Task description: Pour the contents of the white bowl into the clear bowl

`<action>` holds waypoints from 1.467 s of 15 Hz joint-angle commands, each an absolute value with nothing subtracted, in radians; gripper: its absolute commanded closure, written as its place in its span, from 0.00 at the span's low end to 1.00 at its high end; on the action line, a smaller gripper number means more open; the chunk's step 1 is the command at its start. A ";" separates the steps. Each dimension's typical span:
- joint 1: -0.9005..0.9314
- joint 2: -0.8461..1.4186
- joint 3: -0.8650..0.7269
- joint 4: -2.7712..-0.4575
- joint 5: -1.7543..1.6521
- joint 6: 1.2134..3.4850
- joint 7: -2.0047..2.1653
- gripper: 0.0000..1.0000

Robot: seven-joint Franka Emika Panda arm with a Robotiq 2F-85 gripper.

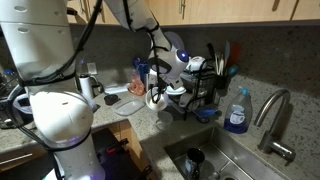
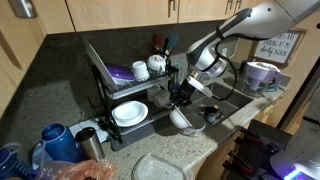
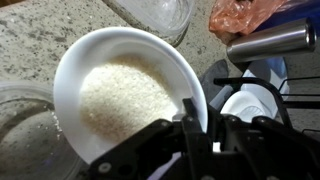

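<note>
The small white bowl (image 3: 120, 90) holds white rice-like grains. My gripper (image 3: 196, 122) is shut on its near right rim, one finger inside and one outside. In both exterior views the bowl (image 1: 156, 98) (image 2: 183, 121) hangs just above the counter in front of the dish rack, clearly tilted. A clear glass bowl (image 3: 18, 135) lies partly under the white bowl's left side in the wrist view. A second clear dish (image 3: 152, 14) sits farther off on the counter; it also shows in both exterior views (image 1: 128, 105) (image 2: 160, 168).
A black dish rack (image 2: 120, 95) with an upright white plate (image 2: 130, 113) and cups stands close behind the bowl. A steel cup (image 3: 270, 40) and an orange bag (image 3: 250, 14) lie on the counter. A sink (image 1: 215, 160), tap (image 1: 272, 115) and blue soap bottle (image 1: 237, 110) are nearby.
</note>
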State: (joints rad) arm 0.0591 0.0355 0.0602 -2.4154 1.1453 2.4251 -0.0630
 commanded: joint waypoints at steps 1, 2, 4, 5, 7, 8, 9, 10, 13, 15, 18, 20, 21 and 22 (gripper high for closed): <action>0.029 -0.013 0.032 -2.422 1.207 2.331 -0.117 0.97; 0.022 -0.015 0.024 -2.424 1.216 2.316 -0.127 0.97; 0.011 -0.016 0.008 -2.426 1.232 2.287 -0.142 0.97; 0.005 -0.014 0.002 -2.427 1.243 2.273 -0.152 0.97; -0.010 -0.011 -0.016 -2.430 1.261 2.237 -0.170 0.97; -0.017 -0.009 -0.023 -2.432 1.271 2.219 -0.174 0.97; -0.024 -0.006 -0.031 -2.435 1.286 2.201 -0.190 0.97; -0.031 -0.005 -0.039 -2.437 1.296 2.178 -0.196 0.97; -0.051 0.004 -0.059 -2.446 1.328 2.132 -0.225 0.97; -0.062 0.013 -0.071 -2.451 1.343 2.103 -0.238 0.97; -0.074 0.028 -0.083 -2.454 1.364 2.066 -0.243 0.97; -0.080 0.039 -0.087 -2.453 1.375 2.047 -0.243 0.97; -0.083 0.043 -0.088 -2.452 1.379 2.040 -0.241 0.97; -0.086 0.050 -0.089 -2.450 1.386 2.032 -0.242 0.97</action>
State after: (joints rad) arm -0.0721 0.0523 -0.0799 -2.4477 1.3447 2.0878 -0.2168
